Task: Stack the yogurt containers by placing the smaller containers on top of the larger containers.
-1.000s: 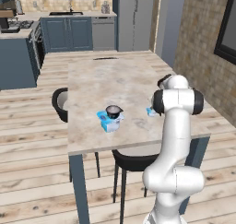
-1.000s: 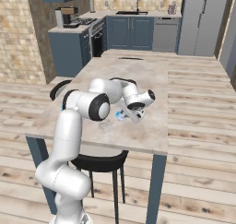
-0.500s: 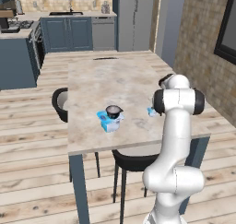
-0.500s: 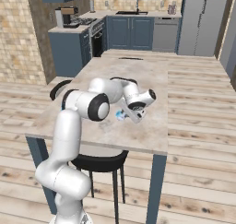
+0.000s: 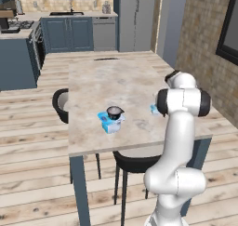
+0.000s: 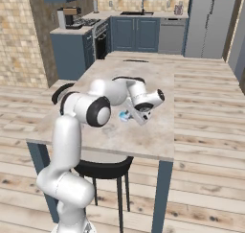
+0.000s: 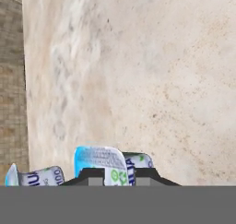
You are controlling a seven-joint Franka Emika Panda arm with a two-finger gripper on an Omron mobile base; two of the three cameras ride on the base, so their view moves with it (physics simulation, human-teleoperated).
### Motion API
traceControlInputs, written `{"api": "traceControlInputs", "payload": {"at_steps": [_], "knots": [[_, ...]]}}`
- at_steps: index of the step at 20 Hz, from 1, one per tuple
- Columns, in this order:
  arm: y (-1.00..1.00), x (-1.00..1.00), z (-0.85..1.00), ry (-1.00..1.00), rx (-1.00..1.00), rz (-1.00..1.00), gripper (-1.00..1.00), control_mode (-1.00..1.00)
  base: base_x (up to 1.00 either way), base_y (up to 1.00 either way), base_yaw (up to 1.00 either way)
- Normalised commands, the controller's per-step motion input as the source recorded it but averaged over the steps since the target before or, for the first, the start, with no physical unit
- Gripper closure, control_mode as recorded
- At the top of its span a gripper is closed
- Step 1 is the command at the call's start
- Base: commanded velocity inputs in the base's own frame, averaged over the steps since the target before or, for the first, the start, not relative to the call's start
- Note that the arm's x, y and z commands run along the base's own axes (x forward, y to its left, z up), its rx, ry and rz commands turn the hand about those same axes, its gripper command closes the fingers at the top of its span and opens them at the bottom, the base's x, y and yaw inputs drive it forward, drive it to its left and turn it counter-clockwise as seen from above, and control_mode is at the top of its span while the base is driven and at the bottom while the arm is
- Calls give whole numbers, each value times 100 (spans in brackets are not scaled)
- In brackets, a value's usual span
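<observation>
The flat light-blue rectangular tub (image 5: 108,123) lies near the table's front edge, and the dark round cup (image 5: 115,112) stands on top of it. Further right, the tiny light-blue cup (image 5: 153,109) (image 6: 124,116) is held just above the marble table (image 5: 107,81), partly hidden by my arm. My gripper (image 6: 130,117) is low over the tabletop, at that cup. In the hand view the tiny cup (image 7: 101,161) sits between my two dark fingertips (image 7: 94,174), and the gripper (image 7: 118,176) is shut on it. Another light-blue scrap (image 7: 37,177) shows at the lower left; I cannot tell what it is.
A dark chair (image 5: 60,102) stands at the table's left side and a dark stool (image 5: 135,162) is tucked under its front edge. The tiny cup is over the table, right of its middle. Kitchen cabinets (image 5: 74,32) and a fridge stand far behind.
</observation>
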Motion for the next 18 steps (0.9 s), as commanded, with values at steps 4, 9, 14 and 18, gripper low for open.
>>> {"api": "traceControlInputs", "payload": {"at_steps": [4, 9, 14, 18], "knots": [[4, -42, 46, 0, 3, 0, 100, -100, 0, 0, 0], [13, -58, 48, 0, 0, 0, 100, -100, 0, 0, 0], [25, -55, 51, 0, 0, 0, 100, -100, 0, 0, 0], [36, -46, 48, 0, 0, 0, 100, -100, 0, 0, 0]]}}
